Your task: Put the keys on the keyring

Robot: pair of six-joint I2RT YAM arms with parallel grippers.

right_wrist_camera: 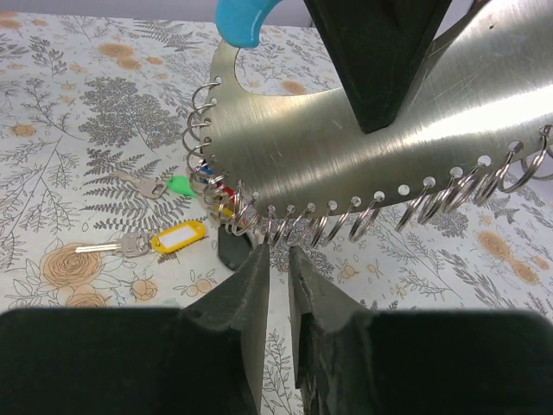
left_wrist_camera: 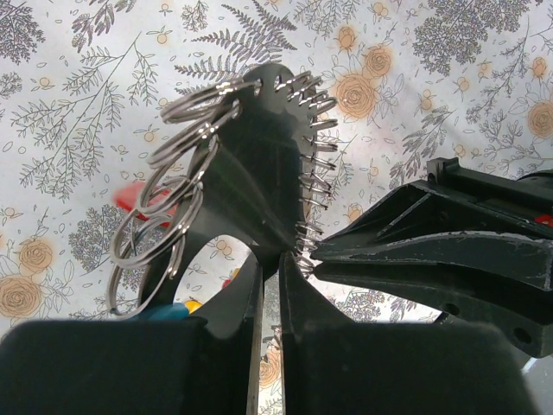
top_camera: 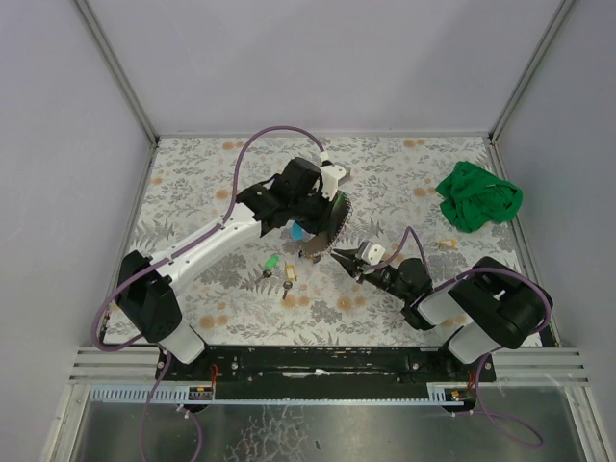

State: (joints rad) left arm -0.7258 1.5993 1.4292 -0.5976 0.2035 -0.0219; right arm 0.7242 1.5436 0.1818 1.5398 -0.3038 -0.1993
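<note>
My left gripper [top_camera: 316, 206] [left_wrist_camera: 270, 259] is shut on a half-round metal plate [top_camera: 335, 227] [right_wrist_camera: 346, 147] and holds it upright above the table. Its curved edge is lined with several keyrings [right_wrist_camera: 333, 226] [left_wrist_camera: 164, 216]. My right gripper [top_camera: 338, 254] [right_wrist_camera: 279, 251] has its jaws almost together, at the rings on the plate's lower edge. It also shows in the left wrist view [left_wrist_camera: 313, 256]. The green-capped key [top_camera: 272, 264] [right_wrist_camera: 177, 185] and the yellow-tagged key [top_camera: 288, 280] [right_wrist_camera: 173, 238] lie flat on the table, left of the plate and apart from both grippers.
A crumpled green cloth [top_camera: 478, 197] lies at the back right. A small yellow bit [top_camera: 448, 243] lies near it. A blue handle piece [right_wrist_camera: 246, 22] sits on the plate's end. Red and yellow tags [right_wrist_camera: 216, 194] hang among the rings. The floral table cover [top_camera: 192, 192] spans the table.
</note>
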